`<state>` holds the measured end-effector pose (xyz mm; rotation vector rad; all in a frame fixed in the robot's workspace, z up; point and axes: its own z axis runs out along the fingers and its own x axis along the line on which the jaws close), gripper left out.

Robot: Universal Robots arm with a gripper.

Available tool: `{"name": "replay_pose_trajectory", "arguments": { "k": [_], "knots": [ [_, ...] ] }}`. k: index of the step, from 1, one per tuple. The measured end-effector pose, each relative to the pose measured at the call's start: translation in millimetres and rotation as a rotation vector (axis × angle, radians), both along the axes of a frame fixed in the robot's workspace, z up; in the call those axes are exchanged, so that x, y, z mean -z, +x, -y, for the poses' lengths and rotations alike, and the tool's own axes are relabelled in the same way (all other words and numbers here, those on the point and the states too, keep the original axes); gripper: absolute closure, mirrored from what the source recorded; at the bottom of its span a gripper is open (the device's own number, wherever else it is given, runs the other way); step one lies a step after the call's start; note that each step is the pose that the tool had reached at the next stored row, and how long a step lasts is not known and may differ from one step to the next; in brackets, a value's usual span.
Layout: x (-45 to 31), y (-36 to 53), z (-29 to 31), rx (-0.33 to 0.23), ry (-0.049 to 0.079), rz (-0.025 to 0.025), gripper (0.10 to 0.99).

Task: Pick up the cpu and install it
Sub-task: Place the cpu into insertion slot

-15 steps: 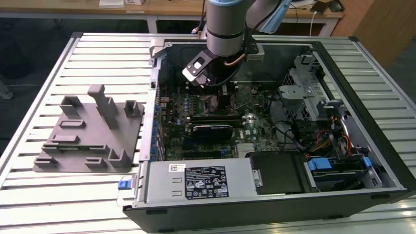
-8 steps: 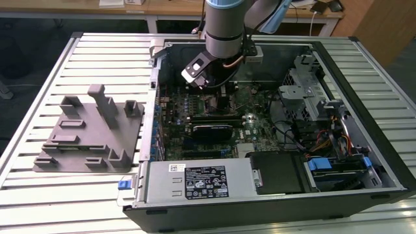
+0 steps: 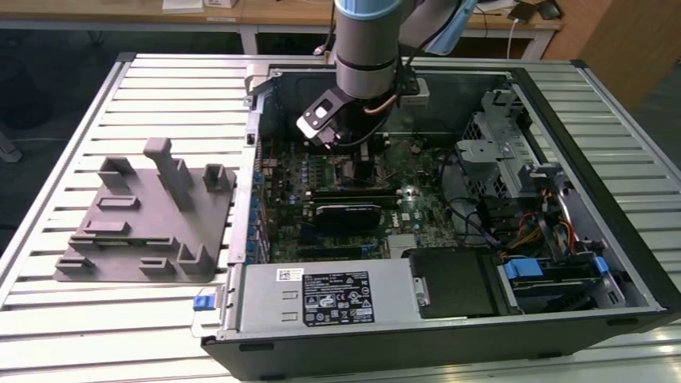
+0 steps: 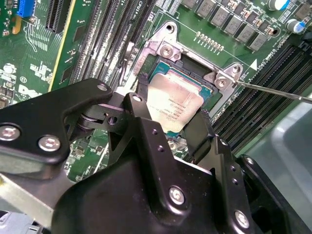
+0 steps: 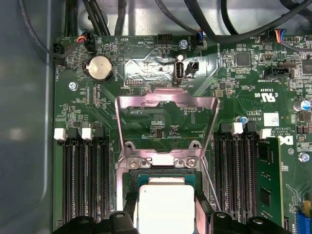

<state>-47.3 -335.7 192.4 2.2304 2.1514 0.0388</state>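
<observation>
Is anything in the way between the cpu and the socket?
Nothing visible. The load plate is swung open, clear of the socket, and the cpu sits right at its opening.

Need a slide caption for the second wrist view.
Pincer grips the cpu by opposite edges at the open motherboard socket.

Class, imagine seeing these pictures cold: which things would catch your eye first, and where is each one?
First, the arm reaching down into the open computer case in the exterior view. In both wrist views the shiny cpu sits clamped between the black fingers of the gripper over the motherboard socket, whose metal frame is flipped open. A grey fixture block lies at the exterior view's left.
</observation>
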Motion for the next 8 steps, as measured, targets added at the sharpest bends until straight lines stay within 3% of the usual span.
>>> {"name": "replay_pose_trajectory", "arguments": {
  "k": [8],
  "knots": [
    [1.2,0.0,-3.4,0.001,0.000,-0.0001,0.545]
  ]
}}
